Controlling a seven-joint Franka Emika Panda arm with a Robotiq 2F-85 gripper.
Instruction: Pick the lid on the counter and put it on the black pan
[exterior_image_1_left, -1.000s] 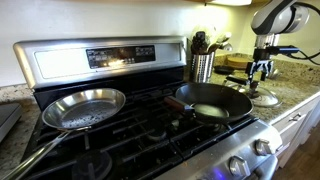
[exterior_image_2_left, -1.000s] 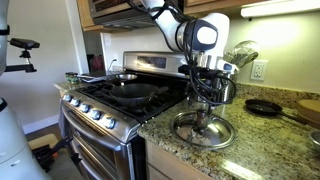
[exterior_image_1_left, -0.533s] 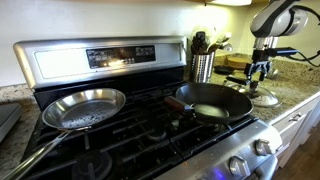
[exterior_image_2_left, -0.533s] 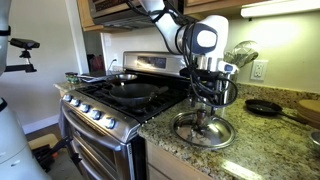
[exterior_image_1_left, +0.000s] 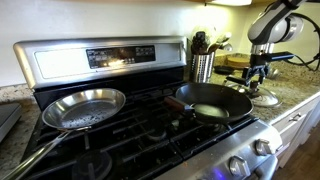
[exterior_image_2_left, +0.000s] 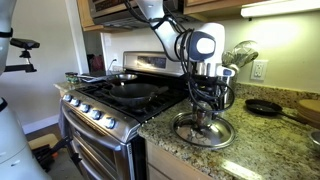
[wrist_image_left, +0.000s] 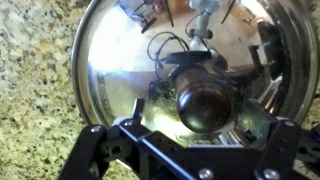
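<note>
Gripper (wrist_image_left: 195, 130), jaws spread, hangs over the metal lid (wrist_image_left: 120, 60); centre on its knob (wrist_image_left: 207, 100), descend, close squarely.

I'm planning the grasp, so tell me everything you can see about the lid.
The lid is round, shallow-domed and mirror-shiny, with a metal rim and dark central knob. It lies flat, knob up, on the speckled counter. The open gripper straddles the knob; contact cannot be told.

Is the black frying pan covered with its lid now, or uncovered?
Uncovered. The round black frying pan shows its bare inside; the round metal lid lies flat on the speckled granite counter.
</note>
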